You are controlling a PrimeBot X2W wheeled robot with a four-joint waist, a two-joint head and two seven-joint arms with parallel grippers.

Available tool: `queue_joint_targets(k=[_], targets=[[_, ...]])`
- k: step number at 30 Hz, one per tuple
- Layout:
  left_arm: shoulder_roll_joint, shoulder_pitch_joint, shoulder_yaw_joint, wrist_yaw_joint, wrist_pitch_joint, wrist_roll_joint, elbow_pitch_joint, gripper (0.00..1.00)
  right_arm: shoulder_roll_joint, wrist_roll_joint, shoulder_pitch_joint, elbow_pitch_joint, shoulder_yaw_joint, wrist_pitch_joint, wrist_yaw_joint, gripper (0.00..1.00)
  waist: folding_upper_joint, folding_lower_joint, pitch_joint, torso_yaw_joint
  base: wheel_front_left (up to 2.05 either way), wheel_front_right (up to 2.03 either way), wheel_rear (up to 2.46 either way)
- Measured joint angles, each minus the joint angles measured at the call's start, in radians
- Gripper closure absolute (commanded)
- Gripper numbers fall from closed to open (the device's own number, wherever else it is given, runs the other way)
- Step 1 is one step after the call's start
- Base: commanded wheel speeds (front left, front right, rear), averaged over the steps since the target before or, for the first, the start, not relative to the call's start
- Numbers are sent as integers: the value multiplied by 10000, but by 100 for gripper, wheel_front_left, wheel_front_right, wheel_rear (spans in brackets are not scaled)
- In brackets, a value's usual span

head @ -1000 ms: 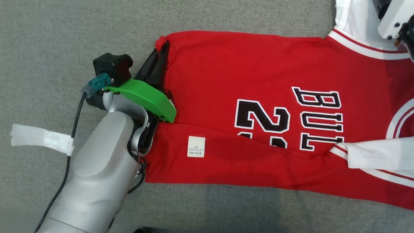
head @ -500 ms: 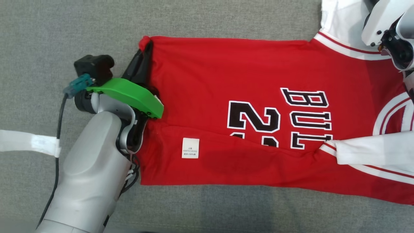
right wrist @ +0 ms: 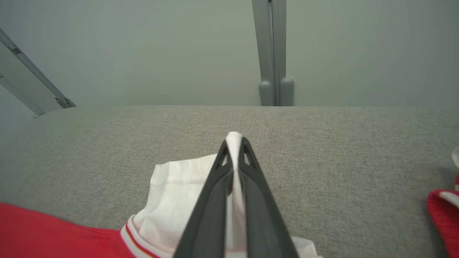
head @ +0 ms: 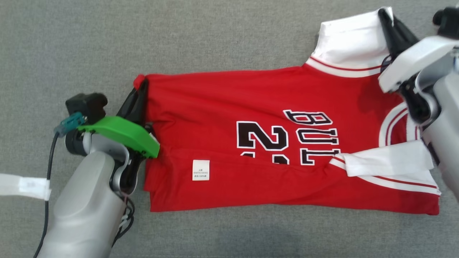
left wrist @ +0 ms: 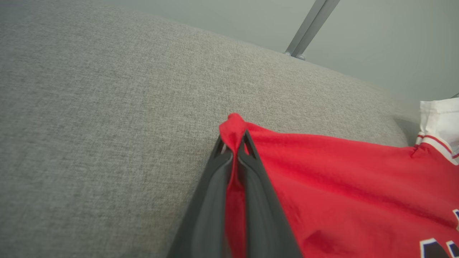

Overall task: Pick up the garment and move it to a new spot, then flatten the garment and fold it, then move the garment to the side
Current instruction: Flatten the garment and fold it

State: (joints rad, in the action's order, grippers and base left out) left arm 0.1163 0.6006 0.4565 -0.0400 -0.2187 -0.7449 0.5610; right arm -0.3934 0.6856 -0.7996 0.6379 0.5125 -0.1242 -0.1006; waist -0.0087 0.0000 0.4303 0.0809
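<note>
A white tape strip (head: 21, 185) lies well left of the garment (head: 222, 104).

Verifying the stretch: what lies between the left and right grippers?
Head view: the garment, red body then white sleeve, pinched by left gripper and right gripper.

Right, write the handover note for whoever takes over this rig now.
Left gripper: fingers shut on the hem corner of the red-and-white basketball jersey.
Right gripper: shut on the jersey's white sleeve.
Jersey lies spread on the grey fabric surface, both far corners pinched.
Done: laid out flat; near long edge looks folded over.
Left: finish folding, move it aside.
</note>
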Motion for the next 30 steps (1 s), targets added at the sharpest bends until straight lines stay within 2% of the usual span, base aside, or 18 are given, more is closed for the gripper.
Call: queue_joint_targets(k=[4, 7, 17, 23, 28, 29, 30], targets=[[316, -596, -35, -42, -36, 0, -98, 100, 268, 23, 914, -382, -67, -1087, -50, 100, 0, 0, -441, -195, 0, 0, 0], [362, -1064, -52, -50, -123, 0, -280, 100, 215, 29, 1676, -481, -268, -1685, -48, 100, 0, 0, -792, -347, 0, 0, 0], [476, -2908, -685, 94, -213, -593, -1221, 100, 556, 447, 4124, -1003, -882, -1384, 25, 100, 0, -1, -1945, -810, 0, 0, 0], [314, -4143, -600, 222, -213, -918, -1513, 100, 777, 428, 5086, -1699, -1482, -1373, 56, 100, 0, -1, -2395, -1098, 0, 0, 0], [303, -4495, -408, 324, -211, -934, -1551, 100, 832, 228, 5744, -1908, -1632, -1373, 40, 100, 0, -1, -2627, -1200, 0, 0, 0], [305, -4546, -397, 334, -211, -934, -1561, 89, 848, 211, 5846, -1910, -1620, -1373, 38, 99, 0, -1, -2660, -1210, 0, 0, 0], [318, -4596, -374, 389, -211, -932, -1567, 56, 842, 107, 5928, -1904, -1572, -1373, 29, 82, 0, -1, -2687, -1219, 0, 0, 0]])
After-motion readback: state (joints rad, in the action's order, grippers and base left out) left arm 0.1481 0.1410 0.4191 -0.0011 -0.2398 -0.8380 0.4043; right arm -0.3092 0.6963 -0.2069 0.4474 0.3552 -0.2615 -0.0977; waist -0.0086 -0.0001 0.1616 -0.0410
